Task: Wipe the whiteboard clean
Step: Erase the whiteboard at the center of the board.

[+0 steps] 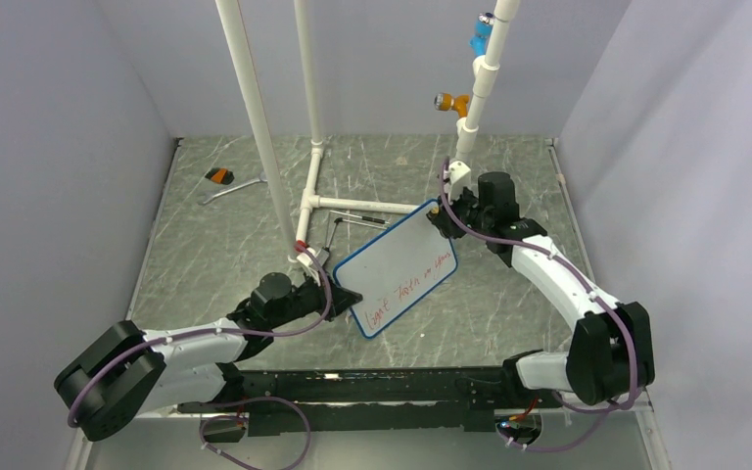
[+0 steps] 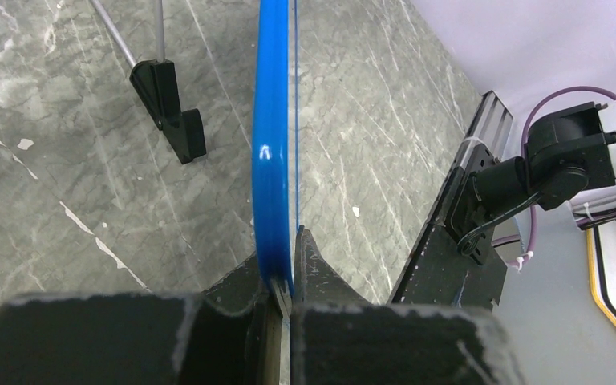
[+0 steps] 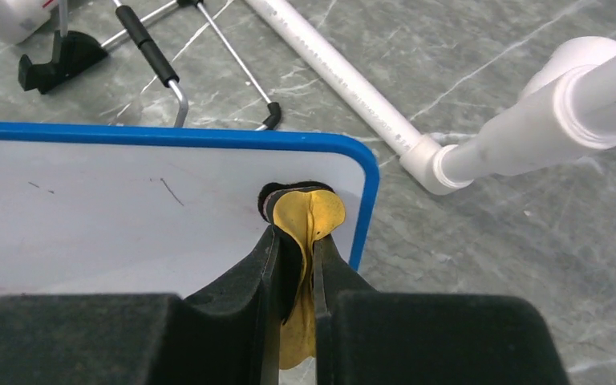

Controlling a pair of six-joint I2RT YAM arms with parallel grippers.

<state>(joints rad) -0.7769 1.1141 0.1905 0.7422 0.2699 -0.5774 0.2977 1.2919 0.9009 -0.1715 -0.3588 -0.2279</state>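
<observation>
You're seeing: whiteboard (image 1: pixel 397 269) glossy blue plastic frame, smooth white face. Table (image 1: pixel 206 245) matt grey marble-look. Yellow pad (image 3: pixel 321 212) matt, creased cloth.

A lab test booth (plain pale walls (image 1: pixel 49 147) around), white pipe frame (image 1: pixel 256 108) on marbled table (image 1: pixel 509 186)

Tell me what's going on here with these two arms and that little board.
The left end effector is clamped on the blue-framed edge of the whiteboard, holding it by its near corner. The right end effector grips a small yellow pad at the board's opposite corner. A line of red handwriting runs across the white face, so the erasing is not yet done.
</observation>
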